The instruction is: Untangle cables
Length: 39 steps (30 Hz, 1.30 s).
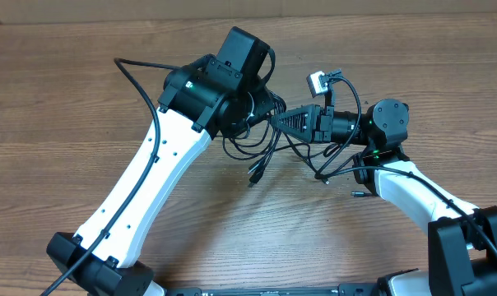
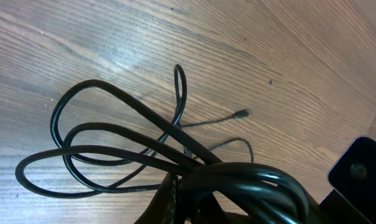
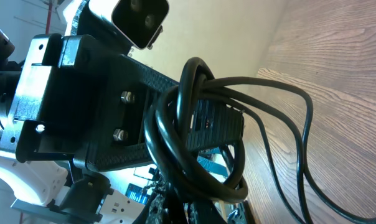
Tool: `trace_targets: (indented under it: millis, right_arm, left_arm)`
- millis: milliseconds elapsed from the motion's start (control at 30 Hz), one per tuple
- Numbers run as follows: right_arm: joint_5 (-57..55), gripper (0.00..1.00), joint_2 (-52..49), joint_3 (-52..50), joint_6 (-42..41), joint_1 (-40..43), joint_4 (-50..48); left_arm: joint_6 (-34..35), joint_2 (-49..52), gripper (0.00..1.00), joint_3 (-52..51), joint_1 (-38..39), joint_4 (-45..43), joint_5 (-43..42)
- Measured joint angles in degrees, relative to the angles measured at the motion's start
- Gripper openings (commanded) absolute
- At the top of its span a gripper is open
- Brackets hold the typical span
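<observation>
Both arms are in over the knot. The cables hang in the air above the middle of the table. A fat bundle is bunched at the bottom centre of the left wrist view, and three or four loops fan out to the left of it. One thin tail with a small plug hangs free just right of centre.

From overhead the left gripper is buried under its own wrist, low over the bundle. Its fingers don't show; they are shut, but I can't tell whether they have a cord. The right gripper points left, tip almost against the left one. It tapers narrow there, with cords draped across it, but a real pinch I can't confirm either.

My read is that this is the pull-apart step, and the knot is far from cleared. To do it well, one side should anchor the bundle. The other should take a single strand, ideally that free plug tail, and draw it out slowly along its own line. Watch that a loop doesn't snag on a finger, because a fast pull would only tighten the knot.
</observation>
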<state>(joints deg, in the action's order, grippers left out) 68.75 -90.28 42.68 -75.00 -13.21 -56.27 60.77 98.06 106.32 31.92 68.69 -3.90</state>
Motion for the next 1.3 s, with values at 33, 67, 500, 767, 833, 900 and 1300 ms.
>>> trace_targets:
  millis: [33,67,500,767,833,900,1300]
  right_arm:
    - [0.0,0.04,0.0,0.0,0.0,0.0,0.0]
    - [0.0,0.04,0.0,0.0,0.0,0.0,0.0]
    - [2.2,0.59,0.0,0.0,5.5,0.0,4.0]
    - [3.1,0.65,0.0,0.0,9.4,0.1,5.2]
    - [3.0,0.65,0.0,0.0,10.4,0.1,6.6]
    - [3.0,0.65,0.0,0.0,11.5,0.0,8.2]
    - [3.0,0.64,0.0,0.0,13.4,0.0,9.8]
  left_arm:
    - [-0.8,0.0,0.04,0.0,0.0,-0.2,0.1]
    - [-2.3,0.0,0.04,0.0,0.0,-0.6,0.2]
    - [-39.9,0.5,0.04,-0.1,-0.5,-3.1,3.4]
    - [-63.9,0.5,0.04,-0.1,-0.5,-0.5,3.8]
    - [-67.8,0.5,0.04,-0.1,-0.5,0.0,3.8]
    - [-71.5,0.5,0.04,-0.1,-0.5,0.6,3.7]
    - [-81.0,0.5,0.04,-0.1,-0.5,1.2,-1.7]
